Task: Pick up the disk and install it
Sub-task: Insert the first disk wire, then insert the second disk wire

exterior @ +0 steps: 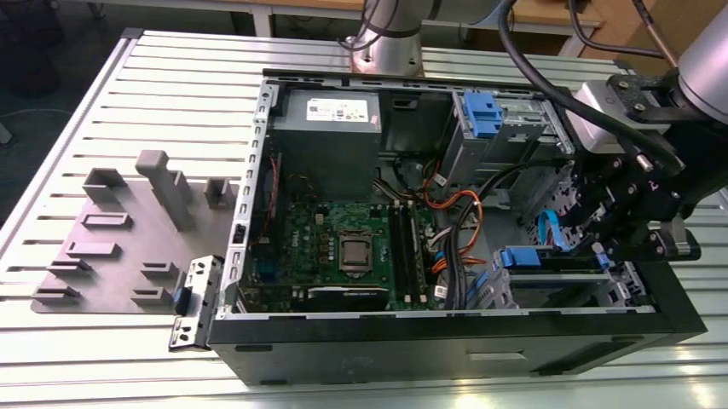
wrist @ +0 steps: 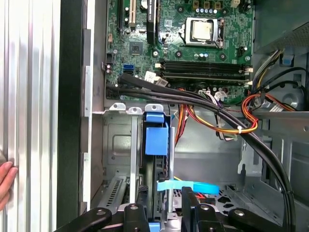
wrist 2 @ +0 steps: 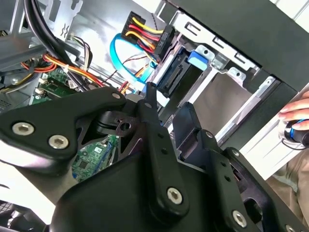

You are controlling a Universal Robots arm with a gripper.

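Though disk (wrist: 155,140) sits edge-on in the drive bay (wrist: 118,145), looks mostly seated; gripper (wrist: 164,205) just behind, grip state unclear.

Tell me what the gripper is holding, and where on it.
Cannot tell. The gripper is close over the blue-bracketed silver metal hard drive sitting in its bay; any contact is hidden.

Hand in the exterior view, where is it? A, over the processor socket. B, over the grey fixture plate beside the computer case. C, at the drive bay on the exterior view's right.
C: the hand sits at the drive bay in the computer case's end on that side.
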